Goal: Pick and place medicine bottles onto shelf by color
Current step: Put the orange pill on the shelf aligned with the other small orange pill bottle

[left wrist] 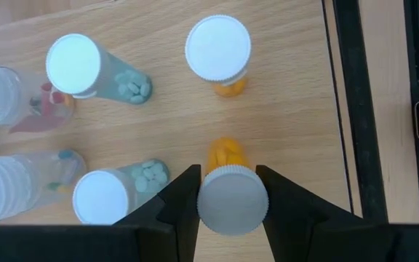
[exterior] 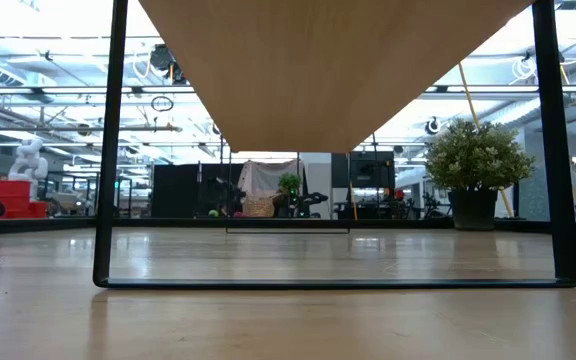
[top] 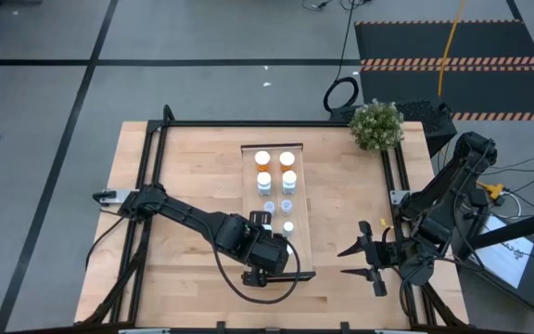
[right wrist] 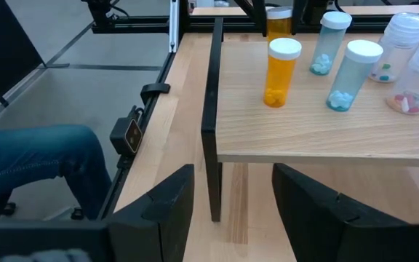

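At lower centre of the high view, the left gripper pinches an orange bottle over the shelf. The right gripper, spread, waits at lower right.

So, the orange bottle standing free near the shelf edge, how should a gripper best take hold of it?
Probably by its white cap, from straight above. The orange bottle stands upright on the shelf, so the round cap faces up. The left gripper holds its neighbour this way, one finger on each side of the cap.
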You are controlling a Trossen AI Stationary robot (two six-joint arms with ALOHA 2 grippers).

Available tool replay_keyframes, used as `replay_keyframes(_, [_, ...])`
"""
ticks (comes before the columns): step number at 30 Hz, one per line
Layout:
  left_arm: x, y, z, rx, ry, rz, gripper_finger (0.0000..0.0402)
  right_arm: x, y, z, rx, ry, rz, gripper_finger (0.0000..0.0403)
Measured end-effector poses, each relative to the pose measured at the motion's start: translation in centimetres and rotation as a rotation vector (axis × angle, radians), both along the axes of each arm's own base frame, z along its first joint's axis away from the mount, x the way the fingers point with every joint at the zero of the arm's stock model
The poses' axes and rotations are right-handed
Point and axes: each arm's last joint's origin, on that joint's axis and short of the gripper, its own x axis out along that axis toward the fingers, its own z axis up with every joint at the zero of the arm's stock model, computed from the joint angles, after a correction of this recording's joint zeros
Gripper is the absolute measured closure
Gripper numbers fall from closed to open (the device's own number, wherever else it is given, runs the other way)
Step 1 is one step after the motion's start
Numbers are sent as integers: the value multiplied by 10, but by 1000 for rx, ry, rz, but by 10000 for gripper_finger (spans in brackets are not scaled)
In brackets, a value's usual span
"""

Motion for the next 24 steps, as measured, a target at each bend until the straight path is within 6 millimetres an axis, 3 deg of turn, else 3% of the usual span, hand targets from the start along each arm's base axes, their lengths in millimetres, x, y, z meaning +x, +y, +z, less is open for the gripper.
replay_keyframes(15, [0,0,0,-2,1,-3,271,0,0,0,0,0,0,220])
replay_keyframes(24, [0,0,1,-6,-2,3,207,0,0,0,0,0,0,220])
